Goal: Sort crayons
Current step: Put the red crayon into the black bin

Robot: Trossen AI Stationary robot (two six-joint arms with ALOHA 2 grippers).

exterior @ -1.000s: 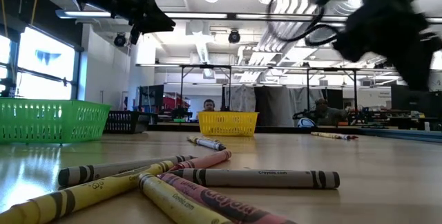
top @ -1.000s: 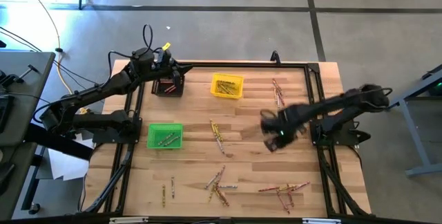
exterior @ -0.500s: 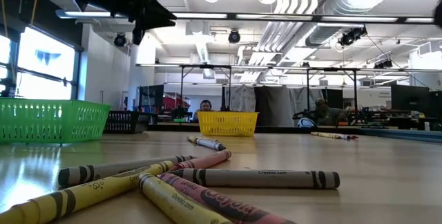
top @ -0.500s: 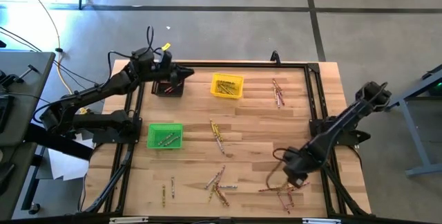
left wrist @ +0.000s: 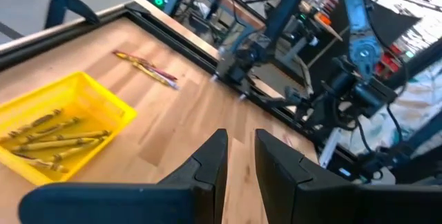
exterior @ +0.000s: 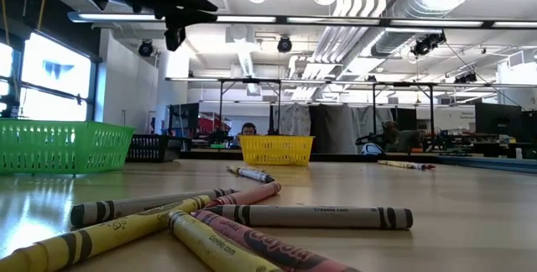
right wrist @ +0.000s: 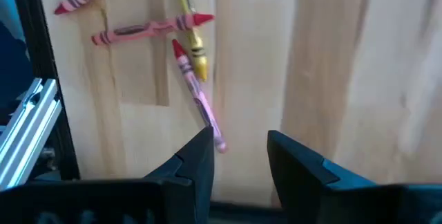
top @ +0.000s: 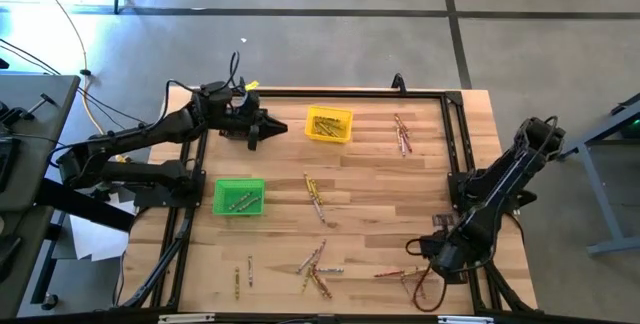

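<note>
Tabletop view shows nearest crayons [exterior: 252, 222] and their labels.

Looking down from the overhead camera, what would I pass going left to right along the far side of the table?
Left gripper over the far left corner → yellow bin holding yellow crayons → small loose cluster of crayons near the far right.

Both grippers [left wrist: 238, 156] [right wrist: 238, 151] empty, slightly parted
</note>
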